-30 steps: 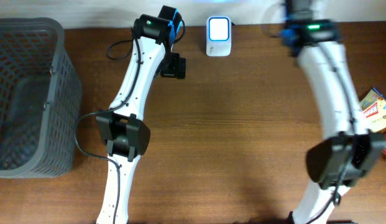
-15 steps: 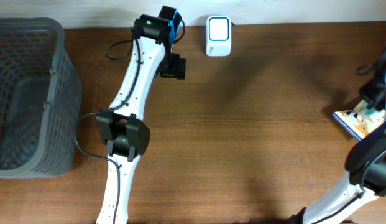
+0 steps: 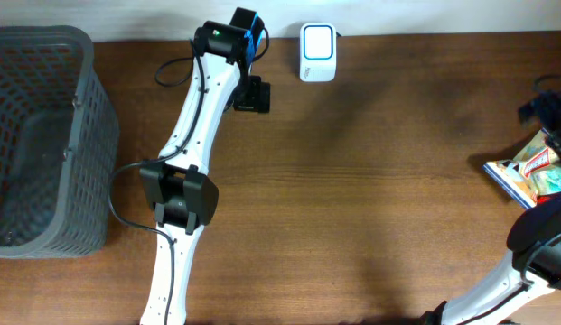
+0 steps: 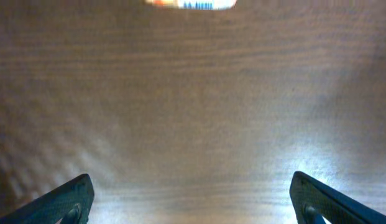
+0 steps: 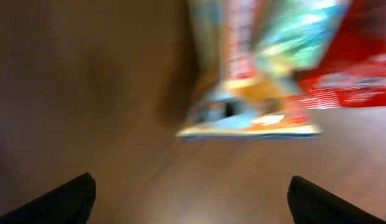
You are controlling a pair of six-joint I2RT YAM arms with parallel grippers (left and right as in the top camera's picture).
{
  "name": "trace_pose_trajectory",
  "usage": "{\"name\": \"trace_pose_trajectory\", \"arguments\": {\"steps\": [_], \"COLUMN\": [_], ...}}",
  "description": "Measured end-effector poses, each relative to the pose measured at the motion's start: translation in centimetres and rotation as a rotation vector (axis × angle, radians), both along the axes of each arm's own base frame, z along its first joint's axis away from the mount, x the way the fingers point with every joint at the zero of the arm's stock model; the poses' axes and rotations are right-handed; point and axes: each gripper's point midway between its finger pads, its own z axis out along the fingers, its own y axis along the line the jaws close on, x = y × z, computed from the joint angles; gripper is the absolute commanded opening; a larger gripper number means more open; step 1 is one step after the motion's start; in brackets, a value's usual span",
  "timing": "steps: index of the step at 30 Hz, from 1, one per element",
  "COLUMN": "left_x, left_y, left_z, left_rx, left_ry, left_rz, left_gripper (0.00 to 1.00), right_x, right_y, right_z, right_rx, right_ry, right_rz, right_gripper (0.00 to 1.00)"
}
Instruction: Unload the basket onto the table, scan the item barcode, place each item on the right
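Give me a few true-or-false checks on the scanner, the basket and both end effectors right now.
1. The white scanner stands at the table's far edge. True.
2. The grey basket holds a packet. False: no packet shows inside it.
3. The right end effector is shut on the colourful packet. False: it is open, and the packet lies on the table ahead of it.
4. The left end effector is open and holds nothing. True.

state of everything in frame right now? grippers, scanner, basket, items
left gripper: open, empty, over bare table
right gripper: open, empty, colorful pack just ahead
colorful pack: lying on the table, not gripped
scanner: at the far edge, nothing in front of it
basket: upright, nothing visible inside
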Motion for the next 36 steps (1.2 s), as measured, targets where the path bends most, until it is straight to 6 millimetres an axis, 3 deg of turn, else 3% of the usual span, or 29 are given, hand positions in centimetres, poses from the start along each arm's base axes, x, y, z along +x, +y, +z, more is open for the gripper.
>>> {"name": "trace_pose_trajectory", "arguments": {"steps": [5, 10, 18, 21, 27, 29, 32, 36], "left_x": [1.9, 5.6, 11.5, 12.2, 11.2, 10.6, 9.3, 6.6], "left_y": [-0.6, -0.9, 0.4, 0.3, 0.2, -0.3, -1.3, -4.4], "left_z": [-1.1, -2.7, -6.0, -7.0, -9.3, -9.7, -10.3, -10.8], "left_rx": [-0.02, -0.058, -0.099, -0.107, -0.106, -0.128, -0.182, -0.319], "left_ry": [-0.058, -0.176, -0.385, -0.423, -0.38, -0.347, -0.283, -0.165], "left_rz": [0.001, 0.017, 0.069, 0.072, 0.065, 0.054, 0.025, -0.12], "left_gripper": [0.99, 0.99, 0.99, 0.99, 1.0, 0.95, 0.9, 0.84], "right_x": [2.6, 3.8, 4.1, 4.1, 4.1, 4.1, 4.1, 4.1], "right_y": [4.4, 7.1, 7.8, 7.8, 7.8, 7.8, 7.8, 7.8], "right_z": [0.8, 1.0, 1.1, 1.1, 1.1, 1.1, 1.1, 1.1], "right_rx": [0.171, 0.219, 0.233, 0.233, 0.234, 0.233, 0.234, 0.235], "right_ry": [-0.115, -0.138, -0.144, -0.145, -0.144, -0.144, -0.144, -0.145], "right_rz": [0.074, 0.132, 0.146, 0.147, 0.146, 0.146, 0.146, 0.146], "right_gripper": [0.99, 0.99, 0.98, 0.99, 0.99, 0.99, 0.98, 0.99]}}
